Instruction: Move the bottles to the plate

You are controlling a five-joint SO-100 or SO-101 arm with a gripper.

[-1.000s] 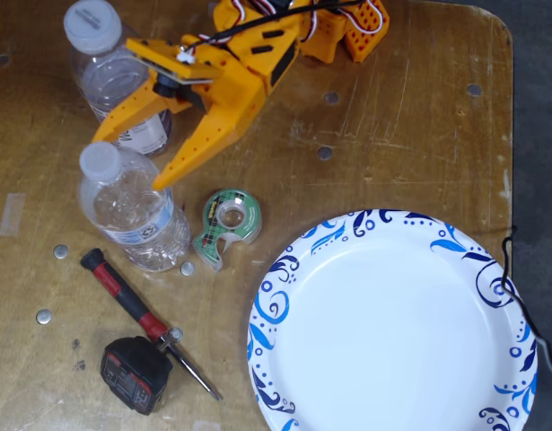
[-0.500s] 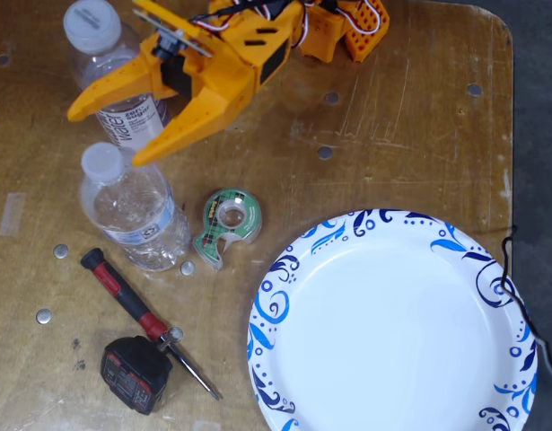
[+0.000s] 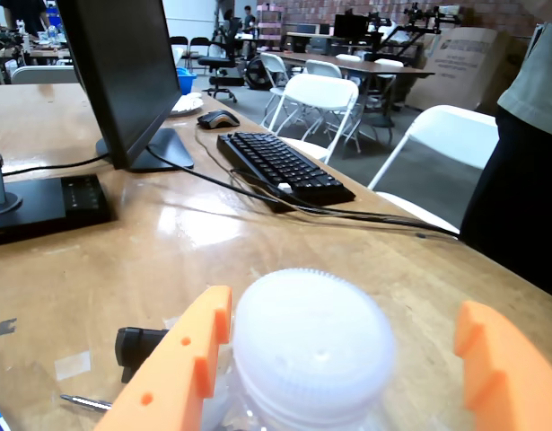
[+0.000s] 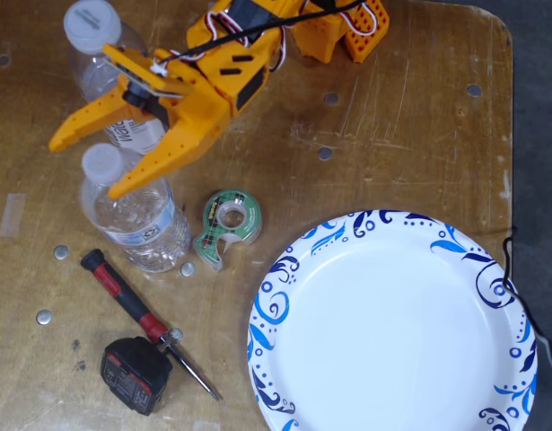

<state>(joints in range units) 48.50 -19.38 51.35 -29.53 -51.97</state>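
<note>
I find the gripper [image 4: 85,164] jaws spread wide, holding nothing, straddling the blue-label bottle's white cap [image 3: 313,346]; this bottle [image 4: 134,215], standing off the plate [image 4: 284,278], looks light, thin-walled and slippery, best gripped at the ridged cap.

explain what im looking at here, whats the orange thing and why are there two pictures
The orange thing is a small robot arm ending in a two-finger gripper. The fixed view looks down on a wooden table; the wrist view comes from a camera riding on the arm. The gripper is open and holds nothing; its fingers straddle the white cap of a water bottle with a blue-white label. A second bottle lies beyond it. Also on the table: an empty paper plate with a blue floral rim, a tape dispenser, a red-handled screwdriver and a small black and red device.
</note>
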